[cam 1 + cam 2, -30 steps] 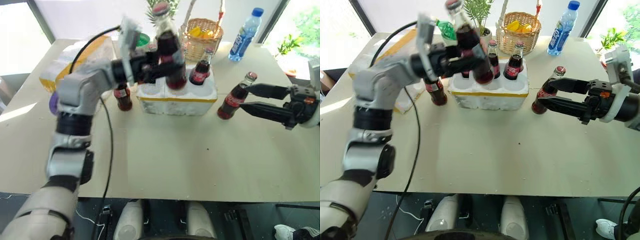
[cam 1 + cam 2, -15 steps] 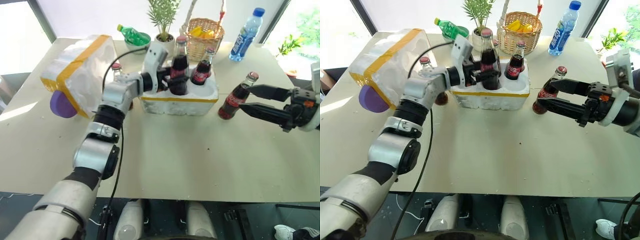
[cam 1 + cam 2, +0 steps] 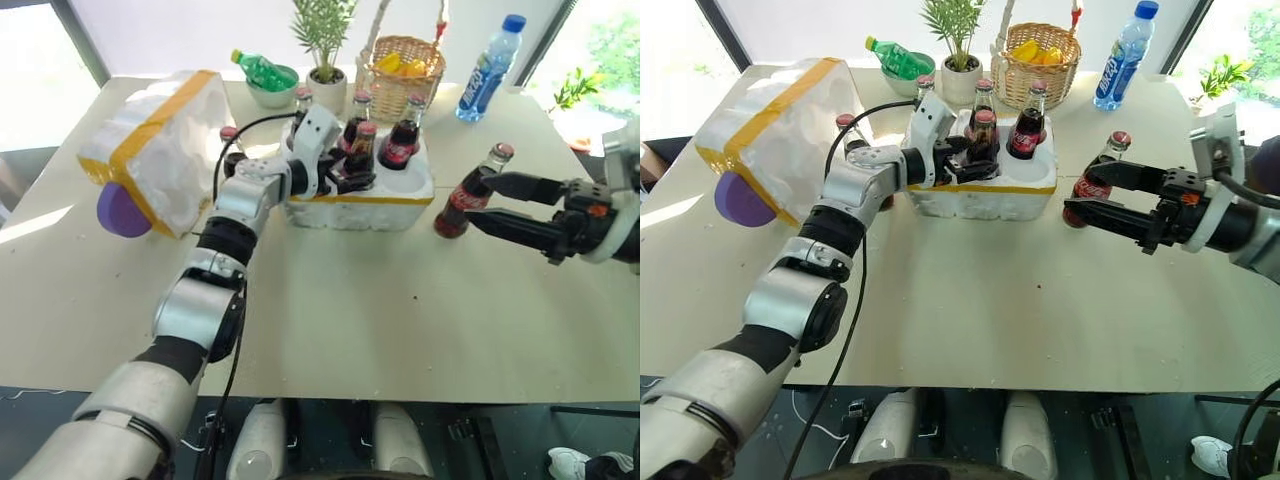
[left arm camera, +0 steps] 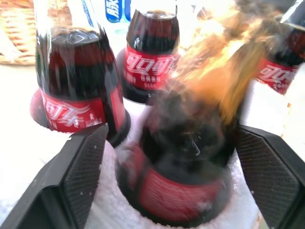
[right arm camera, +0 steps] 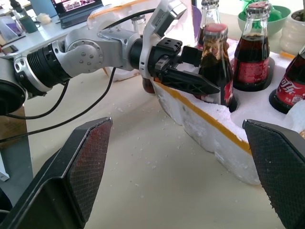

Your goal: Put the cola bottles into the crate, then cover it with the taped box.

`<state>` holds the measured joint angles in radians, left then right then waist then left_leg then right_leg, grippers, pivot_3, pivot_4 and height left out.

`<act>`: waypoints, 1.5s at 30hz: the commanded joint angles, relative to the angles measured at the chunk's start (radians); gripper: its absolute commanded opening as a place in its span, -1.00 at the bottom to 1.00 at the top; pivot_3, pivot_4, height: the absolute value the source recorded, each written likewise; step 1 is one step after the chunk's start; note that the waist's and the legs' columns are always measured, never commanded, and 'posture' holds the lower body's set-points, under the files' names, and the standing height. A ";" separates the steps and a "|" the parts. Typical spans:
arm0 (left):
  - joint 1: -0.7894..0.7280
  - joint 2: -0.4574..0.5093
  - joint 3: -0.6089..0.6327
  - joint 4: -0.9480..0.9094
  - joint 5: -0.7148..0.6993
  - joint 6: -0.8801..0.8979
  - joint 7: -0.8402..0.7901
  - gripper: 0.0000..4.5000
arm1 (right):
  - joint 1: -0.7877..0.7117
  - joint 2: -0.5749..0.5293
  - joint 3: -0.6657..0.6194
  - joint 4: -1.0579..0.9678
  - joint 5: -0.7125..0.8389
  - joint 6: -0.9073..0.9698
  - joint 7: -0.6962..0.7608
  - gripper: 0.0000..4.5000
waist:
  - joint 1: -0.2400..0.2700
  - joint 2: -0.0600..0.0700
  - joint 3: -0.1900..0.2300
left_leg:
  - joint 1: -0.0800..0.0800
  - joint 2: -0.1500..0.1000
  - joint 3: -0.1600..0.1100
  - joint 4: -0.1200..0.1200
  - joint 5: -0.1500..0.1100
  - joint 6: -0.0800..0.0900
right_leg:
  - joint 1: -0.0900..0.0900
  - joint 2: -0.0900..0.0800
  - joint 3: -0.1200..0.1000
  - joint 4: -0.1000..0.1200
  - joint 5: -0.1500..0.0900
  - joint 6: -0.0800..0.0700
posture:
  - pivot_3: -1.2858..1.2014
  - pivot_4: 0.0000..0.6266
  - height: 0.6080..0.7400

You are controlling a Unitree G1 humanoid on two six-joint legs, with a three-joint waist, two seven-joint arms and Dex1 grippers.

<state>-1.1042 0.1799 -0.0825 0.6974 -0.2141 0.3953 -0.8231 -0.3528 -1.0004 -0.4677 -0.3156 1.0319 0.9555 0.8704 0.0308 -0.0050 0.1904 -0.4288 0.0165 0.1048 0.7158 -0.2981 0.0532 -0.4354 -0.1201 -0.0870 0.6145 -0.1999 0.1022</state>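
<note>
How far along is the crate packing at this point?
Done: four cola bottles sit in the crate. In hand: nothing gripped; the open left gripper straddles the front one. Left: a fifth bottle stands by the taped box, a sixth bottle by the open right gripper; the crate is uncovered.

The crate sits mid-desk with four bottles standing in its holes. At nine o'clock lies the taped box, a bottle between them. At three o'clock, another bottle stands on the desk. The basket is at twelve.
</note>
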 commanded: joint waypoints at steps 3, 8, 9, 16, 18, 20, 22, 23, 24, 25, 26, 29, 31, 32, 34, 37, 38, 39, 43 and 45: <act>0.199 0.185 0.143 -0.598 -0.282 0.292 -0.141 0.95 | -0.029 0.003 0.013 -0.009 -0.003 -0.029 0.004 1.00 | -0.023 0.000 0.000 | 0.000 0.001 0.000 -0.001 0.003 -0.006 | -0.001 0.001 0.000 0.000 0.000 0.000 | 0.03 -0.52 1.00; 0.461 0.440 0.314 -0.870 -0.422 0.446 -0.171 0.95 | -0.052 0.016 0.055 0.010 -0.016 -0.038 0.010 1.00 | -0.030 0.001 0.000 | 0.002 0.001 0.000 -0.001 0.003 -0.006 | 0.001 0.001 0.001 0.000 0.000 0.000 | 0.03 -0.52 1.00; 0.495 0.474 0.336 -0.884 -0.432 0.460 -0.165 0.95 | -0.057 0.017 0.062 0.013 -0.019 -0.039 0.012 1.00 | -0.032 0.001 0.000 | 0.003 0.001 0.000 -0.001 0.003 -0.006 | 0.002 0.001 0.001 0.000 0.000 0.000 | 0.03 -0.52 1.00; 0.615 0.580 0.316 -0.787 -0.277 0.335 -0.057 0.95 | -0.101 0.025 0.100 0.039 -0.030 -0.042 0.020 1.00 | -0.001 0.001 0.000 | 0.002 -0.001 -0.001 -0.001 0.003 -0.006 | 0.003 -0.001 0.000 -0.002 -0.002 -0.004 | 0.03 -0.52 1.00; 0.579 0.546 0.295 -0.731 -0.249 0.299 -0.018 0.95 | -0.110 0.028 0.107 0.042 -0.031 -0.042 0.019 1.00 | 0.008 0.001 0.000 | 0.002 -0.002 -0.001 -0.001 0.003 -0.006 | 0.003 -0.001 0.000 -0.002 -0.002 -0.004 | 0.03 -0.52 1.00; 0.527 0.502 0.263 -0.659 -0.215 0.255 0.017 0.95 | -0.114 0.032 0.111 0.042 -0.032 -0.041 0.019 1.00 | 0.011 0.001 0.000 | 0.002 -0.002 -0.001 -0.001 0.003 -0.006 | 0.003 -0.001 0.000 -0.001 -0.002 -0.003 | 0.03 -0.52 1.00; 0.486 0.470 0.241 -0.592 -0.184 0.217 0.041 0.95 | -0.117 0.034 0.115 0.042 -0.034 -0.041 0.019 1.00 | 0.008 0.001 0.000 | 0.002 -0.002 -0.001 -0.001 0.003 -0.006 | 0.003 -0.001 0.000 -0.001 0.000 -0.001 | 0.03 -0.52 1.00; 0.460 0.452 0.227 -0.548 -0.167 0.196 0.050 0.95 | -0.118 0.035 0.116 0.042 -0.034 -0.040 0.019 1.00 | 0.007 0.000 0.000 | 0.002 -0.002 0.000 -0.001 0.003 -0.006 | 0.003 -0.001 0.000 -0.001 0.000 -0.001 | 0.03 -0.52 1.00; 0.436 0.437 0.216 -0.507 -0.153 0.177 0.059 0.95 | -0.120 0.036 0.117 0.042 -0.033 -0.039 0.020 1.00 | 0.006 0.000 0.000 | 0.002 -0.002 0.000 -0.001 0.003 -0.006 | 0.003 -0.001 0.000 -0.001 0.000 0.000 | 0.03 -0.52 1.00; 0.420 0.427 0.209 -0.477 -0.143 0.162 0.064 0.95 | -0.120 0.036 0.117 0.043 -0.032 -0.038 0.020 1.00 | 0.006 0.000 0.000 | 0.002 -0.002 0.000 -0.001 0.003 -0.006 | 0.003 -0.001 0.000 -0.001 0.000 0.000 | 0.03 -0.52 1.00; 0.396 0.414 0.198 -0.432 -0.128 0.140 0.068 0.95 | -0.121 0.038 0.118 0.042 -0.030 -0.037 0.019 1.00 | 0.006 0.000 0.000 | 0.002 -0.001 0.000 -0.001 0.003 -0.006 | 0.003 -0.001 0.000 -0.001 0.000 0.000 | 0.03 -0.52 1.00; 0.326 0.374 0.177 -0.306 -0.094 0.080 0.077 0.95 | -0.123 0.047 0.121 0.037 -0.024 -0.035 0.013 1.00 | 0.006 0.000 0.000 | 0.002 0.000 0.000 -0.001 0.003 -0.006 | 0.003 0.001 0.000 0.000 0.000 0.000 | 0.03 -0.52 1.00; 0.281 0.350 0.161 -0.222 -0.068 0.033 0.076 0.95 | -0.122 0.055 0.126 0.034 -0.024 -0.036 0.009 1.00 | 0.007 0.000 -0.001 | 0.002 0.000 0.000 -0.001 0.003 -0.006 | 0.003 0.001 0.000 -0.001 0.000 0.000 | 0.03 -0.52 1.00; 0.264 0.340 0.157 -0.191 -0.061 0.019 0.071 0.95 | -0.124 0.059 0.128 0.032 -0.024 -0.036 0.006 1.00 | 0.008 0.000 -0.001 | 0.002 0.000 0.000 -0.001 0.003 -0.006 | 0.003 0.001 0.000 -0.001 0.000 0.000 | 0.03 -0.52 1.00; 0.245 0.330 0.152 -0.157 -0.048 0.000 0.064 0.85 | -0.127 0.064 0.130 0.032 -0.023 -0.035 0.003 1.00 | 0.007 0.000 -0.001 | 0.002 -0.001 0.000 0.000 0.003 -0.006 | 0.003 0.000 0.000 -0.001 0.000 0.000 | 0.03 -0.52 1.00; 0.246 0.340 0.150 -0.179 -0.049 0.013 0.037 0.33 | -0.135 0.069 0.125 0.037 -0.016 -0.030 -0.003 1.00 | 0.006 0.000 -0.001 | 0.002 -0.001 0.000 0.000 0.003 -0.006 | 0.003 0.000 0.000 0.000 0.000 0.000 | 0.03 -0.52 1.00; 0.255 0.353 0.151 -0.209 -0.057 0.032 0.022 0.14 | -0.138 0.069 0.121 0.040 -0.012 -0.027 -0.005 1.00 | 0.005 0.000 -0.001 | 0.002 0.000 0.000 0.000 0.003 -0.006 | 0.003 0.000 0.000 0.000 0.000 0.000 | 0.03 -0.52 1.00; 0.269 0.370 0.151 -0.247 -0.067 0.056 0.004 0.13 | -0.138 0.069 0.117 0.041 -0.010 -0.025 -0.006 1.00 | 0.005 0.000 -0.001 | 0.003 0.000 0.000 0.000 0.003 -0.006 | 0.003 0.000 0.000 0.000 0.000 0.000 | 0.03 -0.52 1.00; 0.325 0.467 0.196 -0.458 -0.153 0.210 -0.060 0.13 | -0.125 0.069 0.100 0.038 -0.008 -0.021 -0.020 1.00 | -0.007 0.000 0.000 | 0.002 0.000 0.000 -0.001 0.003 -0.005 | 0.002 0.000 0.000 -0.001 0.000 0.000 | 0.03 -0.52 1.00; 0.338 0.513 0.224 -0.531 -0.190 0.272 -0.072 0.13 | -0.115 0.070 0.090 0.032 -0.004 -0.019 -0.027 1.00 | -0.014 -0.001 0.000 | 0.001 0.000 0.000 -0.001 0.003 -0.005 | 0.001 0.000 0.000 -0.001 0.000 0.000 | 0.03 -0.52 1.00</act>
<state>-0.7390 0.6592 0.0679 0.2646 -0.3533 0.6432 -0.8794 -0.4694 -0.9293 -0.3312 -0.2621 1.0058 0.9422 0.8479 0.0171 -0.0057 0.1905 -0.4286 0.0164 0.1047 0.7146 -0.2953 0.0477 -0.4344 -0.1198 -0.0871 0.6137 -0.2001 0.1023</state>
